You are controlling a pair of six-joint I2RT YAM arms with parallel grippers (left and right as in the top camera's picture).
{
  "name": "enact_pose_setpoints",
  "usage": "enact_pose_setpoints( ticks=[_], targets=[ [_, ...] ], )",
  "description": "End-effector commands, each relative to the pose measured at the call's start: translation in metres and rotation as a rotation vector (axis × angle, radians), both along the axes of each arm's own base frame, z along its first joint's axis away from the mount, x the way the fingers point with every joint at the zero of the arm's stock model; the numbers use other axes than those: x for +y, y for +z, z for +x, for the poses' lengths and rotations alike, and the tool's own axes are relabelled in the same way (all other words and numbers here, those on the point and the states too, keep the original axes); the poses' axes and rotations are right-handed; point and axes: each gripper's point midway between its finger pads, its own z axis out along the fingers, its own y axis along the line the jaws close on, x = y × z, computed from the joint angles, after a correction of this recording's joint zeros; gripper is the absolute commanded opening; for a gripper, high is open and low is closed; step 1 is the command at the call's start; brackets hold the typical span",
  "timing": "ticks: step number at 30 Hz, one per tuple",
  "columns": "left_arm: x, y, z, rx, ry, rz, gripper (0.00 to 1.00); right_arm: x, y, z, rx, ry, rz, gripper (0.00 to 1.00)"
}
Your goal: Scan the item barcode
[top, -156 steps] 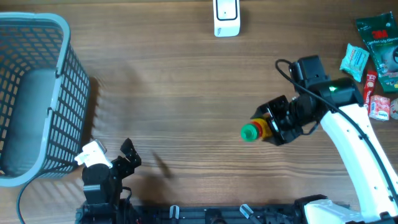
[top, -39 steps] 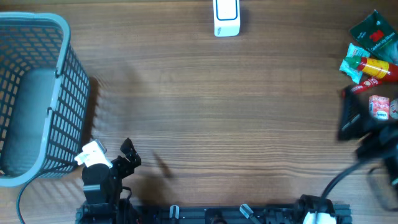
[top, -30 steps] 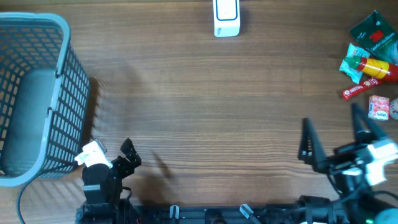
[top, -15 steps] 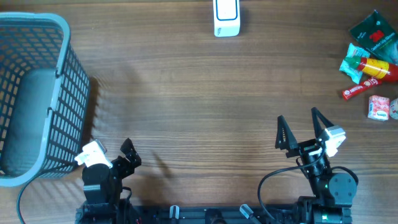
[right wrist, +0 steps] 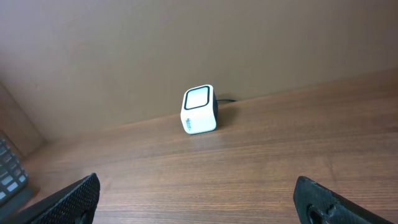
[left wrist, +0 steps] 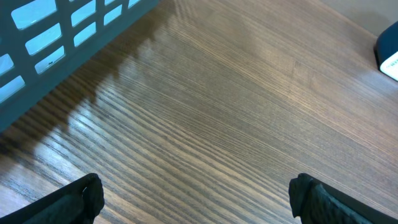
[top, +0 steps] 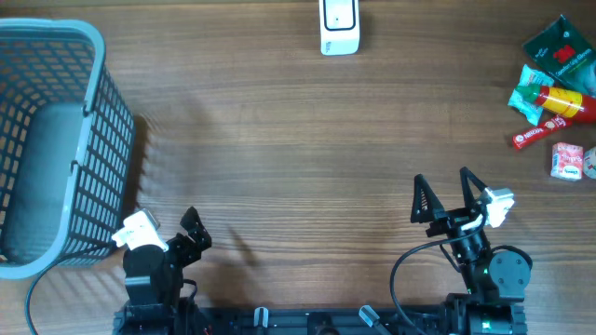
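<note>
The item, a red and yellow bottle (top: 558,99) with a green cap, lies among the packets at the table's right edge, with no gripper touching it. The white barcode scanner (top: 339,26) stands at the far middle edge, and the right wrist view shows this scanner (right wrist: 199,109) facing the camera. My right gripper (top: 443,191) hovers open and empty near the front edge, well left of the bottle. Its fingertips (right wrist: 81,196) frame bare wood. My left gripper (top: 196,228) rests open and empty at the front left, its fingertips (left wrist: 87,194) wide apart.
A grey-blue mesh basket (top: 56,140) fills the left side, close to the left arm; the basket wall (left wrist: 62,31) shows in the left wrist view. A green packet (top: 560,51), a red tube (top: 533,138) and a small pink box (top: 567,160) lie by the bottle.
The right arm has drawn back from the right-edge items to the front of the table, open and empty. The bottle it carried earlier now lies among the packets. The left arm has not moved.
</note>
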Motion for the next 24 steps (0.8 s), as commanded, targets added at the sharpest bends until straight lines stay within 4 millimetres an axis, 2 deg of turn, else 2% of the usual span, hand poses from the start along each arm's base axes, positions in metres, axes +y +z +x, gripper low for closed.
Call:
enact_pose_setpoints(
  ticks=[1,19,20,23,24],
  targets=[
    [0.002,0.000,0.000,-0.003,0.008,0.007,1.00,-0.002,0.002,0.000,-0.008,-0.013,0.010,1.00],
    [0.000,0.002,0.001,-0.014,0.003,-0.006,1.00,-0.002,0.002,0.000,-0.008,-0.013,0.010,1.00],
    [-0.003,0.016,0.010,-0.084,-0.008,-0.016,1.00,-0.002,0.002,0.000,-0.008,-0.013,0.009,1.00],
    [-0.010,0.077,0.036,-0.361,-0.055,-0.013,1.00,-0.002,0.002,0.000,-0.008,-0.013,0.010,1.00],
    [-0.010,0.089,0.041,-0.423,-0.059,-0.008,1.00,-0.002,0.002,0.000,-0.007,-0.013,0.010,1.00]
  ],
)
